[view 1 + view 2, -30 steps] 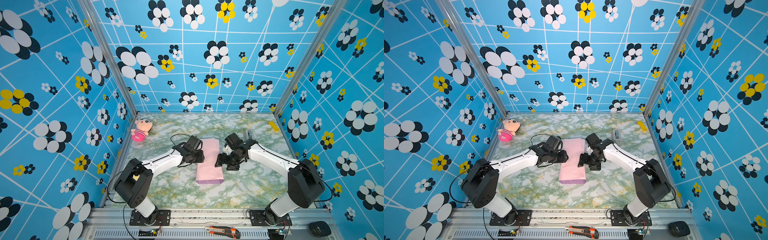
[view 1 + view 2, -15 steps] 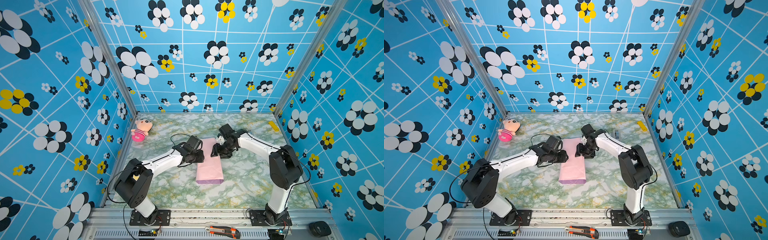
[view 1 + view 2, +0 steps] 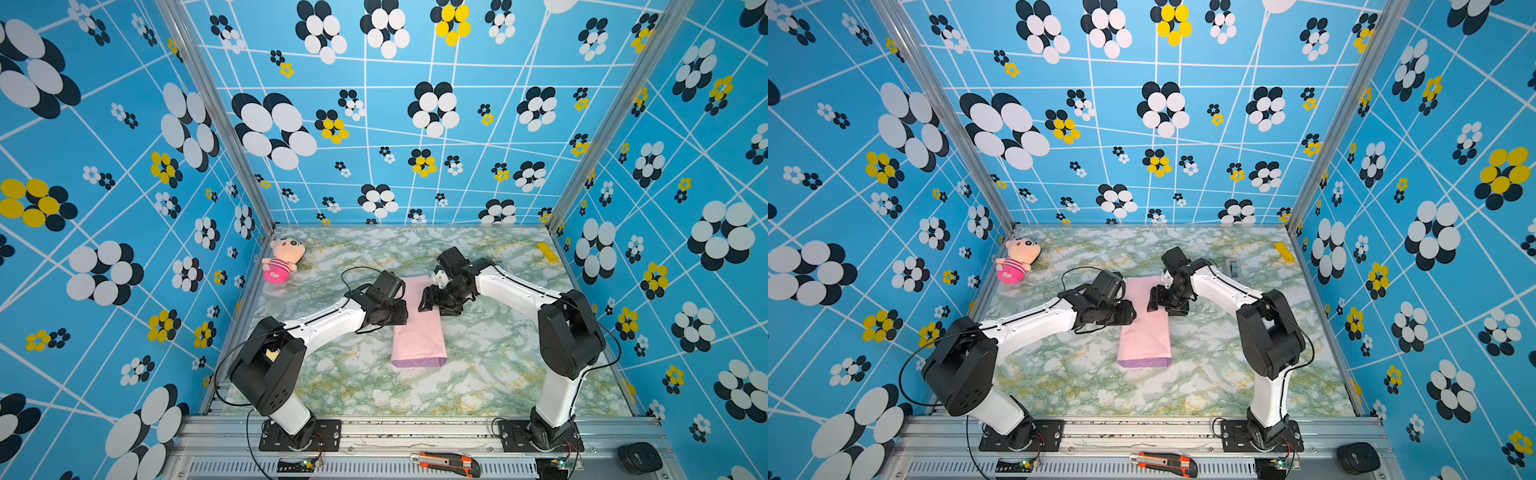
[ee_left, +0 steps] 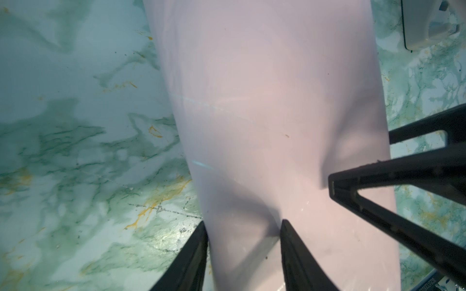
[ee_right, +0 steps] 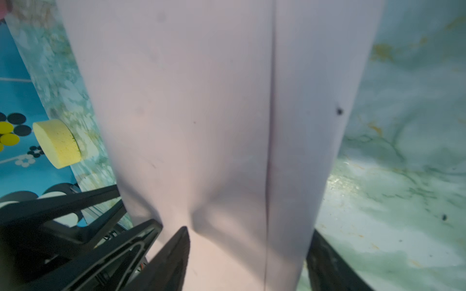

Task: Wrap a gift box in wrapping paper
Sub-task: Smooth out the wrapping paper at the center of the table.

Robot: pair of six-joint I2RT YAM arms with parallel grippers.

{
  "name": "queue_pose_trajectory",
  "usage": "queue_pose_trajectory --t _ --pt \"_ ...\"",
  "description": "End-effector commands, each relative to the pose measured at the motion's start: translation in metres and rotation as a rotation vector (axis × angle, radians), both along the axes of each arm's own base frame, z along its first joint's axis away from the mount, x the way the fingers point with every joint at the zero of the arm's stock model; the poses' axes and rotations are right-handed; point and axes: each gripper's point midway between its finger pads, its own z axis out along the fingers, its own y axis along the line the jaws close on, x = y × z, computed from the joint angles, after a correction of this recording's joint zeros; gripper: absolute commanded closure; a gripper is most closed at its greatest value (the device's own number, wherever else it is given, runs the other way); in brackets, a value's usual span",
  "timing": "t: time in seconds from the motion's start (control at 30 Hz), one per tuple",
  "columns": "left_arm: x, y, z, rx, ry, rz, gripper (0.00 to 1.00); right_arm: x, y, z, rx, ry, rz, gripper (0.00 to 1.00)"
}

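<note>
Marble table (image 3: 478,374): paper (image 3: 417,336) tube at centre, box unseen, presumably inside; left gripper (image 4: 243,226) at 9 o'clock, half-spread, hold unclear; right gripper (image 5: 249,230) at 3 o'clock, spread wide; risk: unpressed seam (image 5: 271,113) springs open.

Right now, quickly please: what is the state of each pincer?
Left pincer: paper between its jaws; a grip cannot be told.
Right pincer: open, jaws astride the paper.
</note>
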Motion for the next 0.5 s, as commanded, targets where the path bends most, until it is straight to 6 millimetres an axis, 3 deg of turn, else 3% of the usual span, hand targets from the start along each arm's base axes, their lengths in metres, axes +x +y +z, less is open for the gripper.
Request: queue_pose_trajectory --t 0.0,0.1,0.23,0.37,0.47 --pt "-0.009 0.011 -0.02 0.08 0.052 -0.011 0.53 0.015 -0.002 0.006 -0.022 -0.041 -0.006 0.2" --pt "-0.008 0.011 -0.019 0.079 0.047 -0.012 0.53 0.018 0.002 0.005 -0.02 -0.034 0.005 0.22" --pt "-0.007 0.01 -0.017 0.078 0.044 -0.012 0.53 0.017 0.005 -0.002 -0.027 -0.019 0.017 0.38" --pt "-0.005 0.009 -0.015 0.075 0.04 -0.012 0.52 0.012 -0.002 -0.012 -0.067 -0.003 0.004 0.51" --pt "-0.002 0.008 -0.008 0.067 0.03 -0.008 0.47 0.01 -0.009 -0.016 -0.093 0.005 -0.017 0.55"
